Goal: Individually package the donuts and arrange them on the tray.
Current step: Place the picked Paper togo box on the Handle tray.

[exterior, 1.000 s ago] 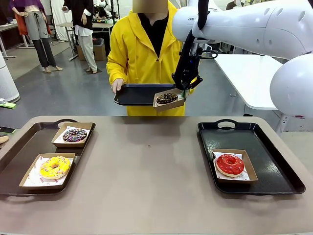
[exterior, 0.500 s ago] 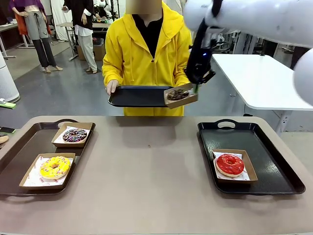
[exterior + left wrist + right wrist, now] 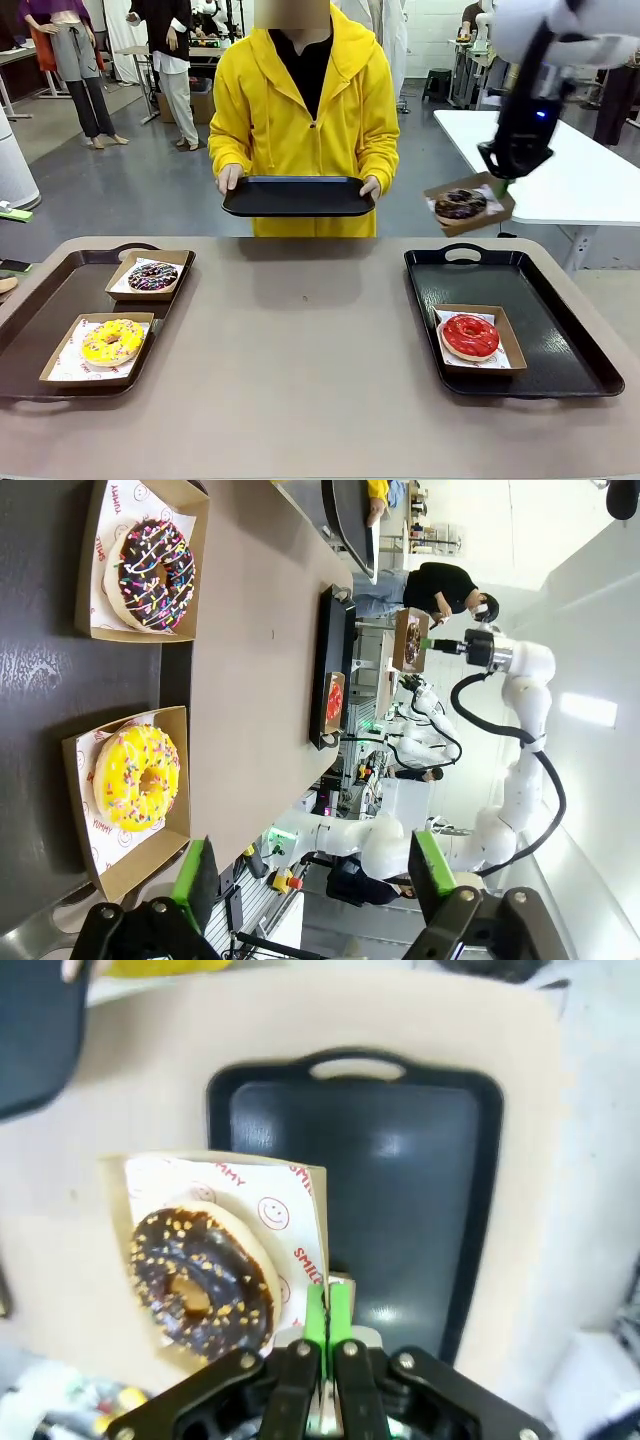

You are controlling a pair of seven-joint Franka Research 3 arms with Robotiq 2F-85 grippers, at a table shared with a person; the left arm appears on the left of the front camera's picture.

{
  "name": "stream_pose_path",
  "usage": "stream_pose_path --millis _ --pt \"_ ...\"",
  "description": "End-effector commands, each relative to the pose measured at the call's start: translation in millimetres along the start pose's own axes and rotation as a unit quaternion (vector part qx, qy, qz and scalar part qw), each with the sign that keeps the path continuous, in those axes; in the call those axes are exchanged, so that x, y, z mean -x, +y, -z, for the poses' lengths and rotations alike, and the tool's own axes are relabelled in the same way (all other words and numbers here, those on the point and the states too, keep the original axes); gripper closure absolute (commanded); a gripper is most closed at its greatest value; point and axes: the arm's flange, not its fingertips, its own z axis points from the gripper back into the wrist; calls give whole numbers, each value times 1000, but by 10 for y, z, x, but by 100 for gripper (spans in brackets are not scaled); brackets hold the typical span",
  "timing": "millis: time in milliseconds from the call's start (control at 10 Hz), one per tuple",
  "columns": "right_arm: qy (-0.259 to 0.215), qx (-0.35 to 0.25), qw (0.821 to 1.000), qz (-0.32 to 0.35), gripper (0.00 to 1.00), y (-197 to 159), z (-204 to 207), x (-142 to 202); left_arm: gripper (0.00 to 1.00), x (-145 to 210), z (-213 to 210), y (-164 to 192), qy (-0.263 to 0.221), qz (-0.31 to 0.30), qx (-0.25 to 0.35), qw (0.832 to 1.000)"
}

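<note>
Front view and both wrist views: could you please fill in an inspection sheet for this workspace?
Surface: tan table, one dark tray at left, another at right.
Job's things: yellow donut and sprinkled chocolate donut boxed on left tray; red donut boxed on right tray; nut-topped chocolate donut in a carried box.
Clutter: nothing seen.
Grippers: left gripper open; right gripper pinching the box edge.
Cables: nothing seen on the table.
Surroundings: person holds a black tray.
</note>
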Motion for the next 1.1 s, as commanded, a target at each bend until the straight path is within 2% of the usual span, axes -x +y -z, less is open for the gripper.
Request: stream_pose_path --millis 0,200,600,700,1000 --pt "-46 -38 998 14 99 -324 231 305 0 14 4 -7 2 6 4 1000" --pt "-65 -68 995 39 99 -626 420 357 0 14 4 -7 2 6 4 1000" --pt "-35 -89 993 70 99 -788 824 10 0 14 4 -7 2 6 4 1000" --pt "-38 -73 994 69 99 -767 688 237 0 14 4 -7 2 6 4 1000" --pt "-38 -73 994 69 99 -767 688 237 0 14 4 -7 2 6 4 1000"
